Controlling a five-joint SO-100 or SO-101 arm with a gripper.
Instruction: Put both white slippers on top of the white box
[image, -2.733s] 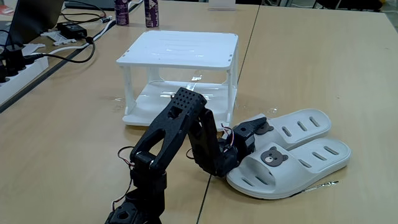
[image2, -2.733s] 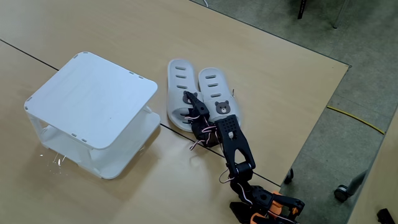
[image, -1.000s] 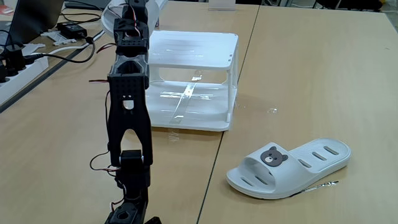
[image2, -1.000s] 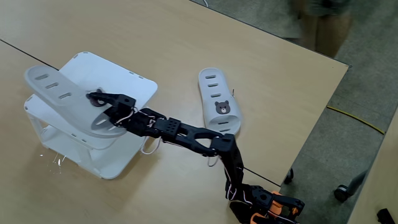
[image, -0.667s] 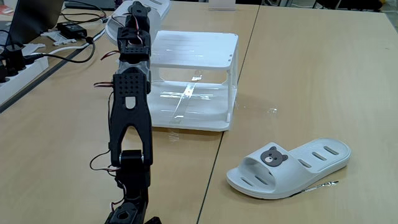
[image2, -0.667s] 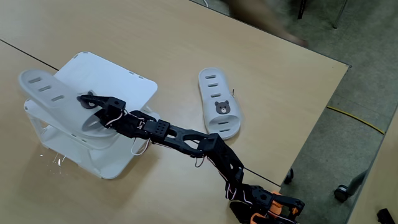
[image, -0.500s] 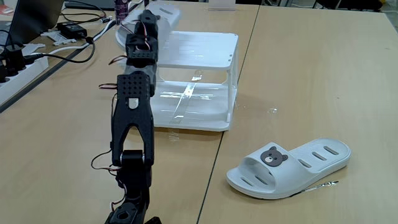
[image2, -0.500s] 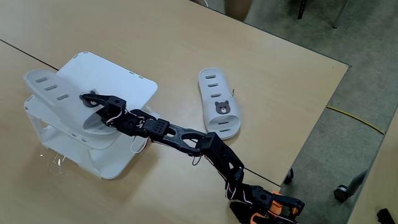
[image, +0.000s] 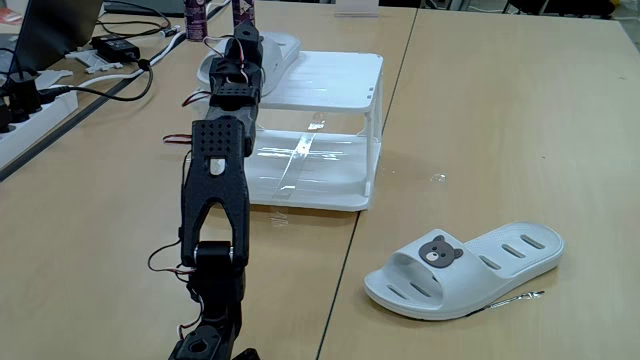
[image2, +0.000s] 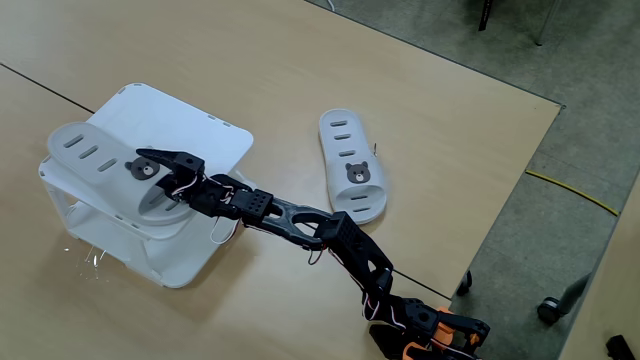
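I see my gripper (image2: 160, 165) at nine o'clock, jaws apart over one slipper (image2: 105, 170) on the box (image2: 190, 140); the other slipper (image2: 352, 176) lies on the table (image2: 430, 110).

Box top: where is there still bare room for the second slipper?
In a fixed view, the box top is bare on its upper-right half, toward the slipper lying on the table. The lower-left edge is crowded: the other slipper lies there, overhanging the rim, with the hand at it.
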